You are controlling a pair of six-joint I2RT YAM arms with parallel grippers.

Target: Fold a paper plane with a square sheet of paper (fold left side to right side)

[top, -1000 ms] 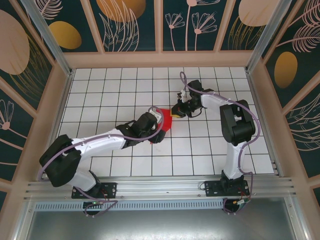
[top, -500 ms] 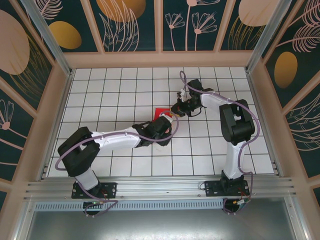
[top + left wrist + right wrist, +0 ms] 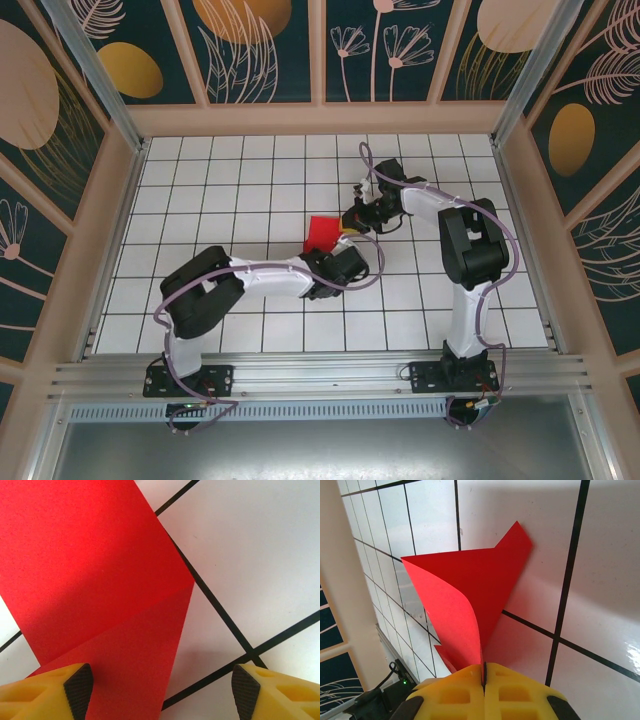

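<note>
R claw [image 3: 484, 674] was pinched shut on paper [image 3: 322, 231] edge; sheet part-folded, one flap curling up, mid surface [image 3: 250, 200]. L claw [image 3: 162, 690] was wide open over paper's edge, gripping nothing.

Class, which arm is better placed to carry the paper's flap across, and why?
Right, probably. The right gripper is shut on the paper at its raised edge; the left gripper is open, above the flat part.

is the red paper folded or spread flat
Folded: one flap of the paper curls up over the rest, pinched in the shut right gripper; a crease crosses it.
</note>
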